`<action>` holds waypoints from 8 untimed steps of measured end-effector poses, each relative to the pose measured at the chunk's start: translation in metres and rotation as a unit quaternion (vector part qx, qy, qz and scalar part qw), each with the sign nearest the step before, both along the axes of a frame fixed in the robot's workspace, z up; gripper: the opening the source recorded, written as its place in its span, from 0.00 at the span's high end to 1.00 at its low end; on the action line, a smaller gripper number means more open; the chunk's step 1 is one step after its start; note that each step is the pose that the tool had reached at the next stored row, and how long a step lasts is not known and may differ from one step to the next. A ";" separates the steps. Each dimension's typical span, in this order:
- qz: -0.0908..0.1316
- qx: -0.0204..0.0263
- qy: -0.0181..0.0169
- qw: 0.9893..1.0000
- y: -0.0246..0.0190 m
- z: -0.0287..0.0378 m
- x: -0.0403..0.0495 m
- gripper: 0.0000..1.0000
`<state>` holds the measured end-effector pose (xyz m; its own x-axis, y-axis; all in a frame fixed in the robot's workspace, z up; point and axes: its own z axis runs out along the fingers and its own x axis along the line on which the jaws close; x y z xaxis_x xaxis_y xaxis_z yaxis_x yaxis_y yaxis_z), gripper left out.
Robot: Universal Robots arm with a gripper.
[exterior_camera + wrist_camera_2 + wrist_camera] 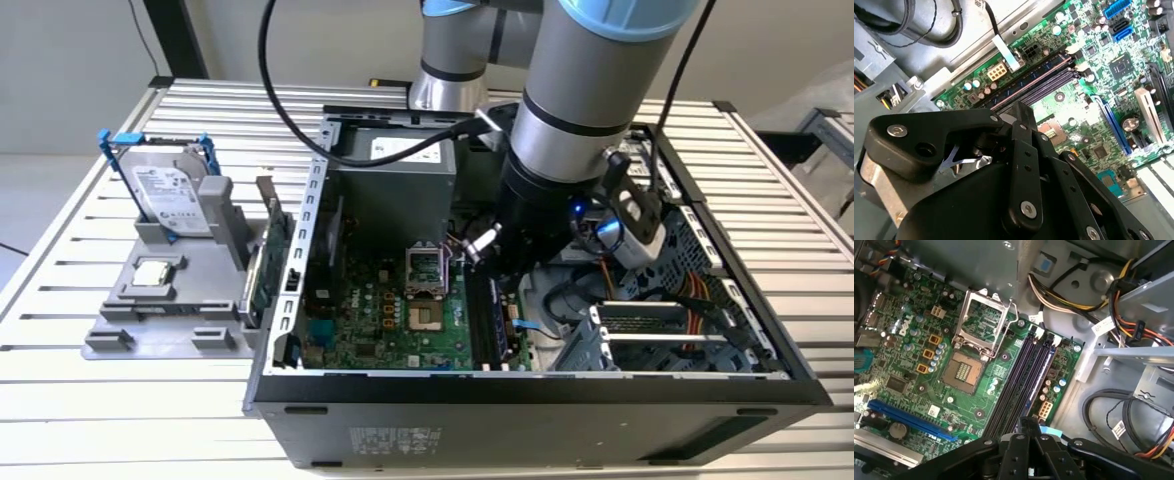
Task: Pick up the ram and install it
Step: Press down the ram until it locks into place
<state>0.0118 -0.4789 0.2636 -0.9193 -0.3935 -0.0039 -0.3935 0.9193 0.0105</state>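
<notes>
The arm reaches down into the open computer case [534, 385], which lies on the slatted tabletop [80, 400]. In the exterior view the pincer [483, 250] hangs low over the motherboard [387, 310], just beside the processor socket [422, 265] and above one end of the memory slots [483, 320].

In both wrist views the pincer [1023, 107] [1027, 421] has its fingers [1021, 165] drawn together at the tips. No board or other part can be seen between them. The tips stand over the end of the four parallel memory slots [1024, 380] [1029, 82], near a small white connector [1044, 410]. The slots look like dark rows. A stick with a blue side is seated in one of them.

The ram [252, 288] cannot be identified with certainty. The closest match is the stick with the blue side standing in a memory slot on the motherboard. If that stick is the ram, it is close to the pincer's tips.

A grey rack on the tabletop at the exterior view's left carries a hard drive [171, 190] standing upright with a blue handle, and a square chip [154, 272] lying flat.
</notes>
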 end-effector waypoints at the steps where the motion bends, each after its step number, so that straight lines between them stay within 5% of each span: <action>1: 0.004 0.000 0.000 1.000 0.0000 0.0000 0.0000 1.00; 8: 0.039 0.000 0.000 0.999 0.0000 0.0000 0.0000 1.00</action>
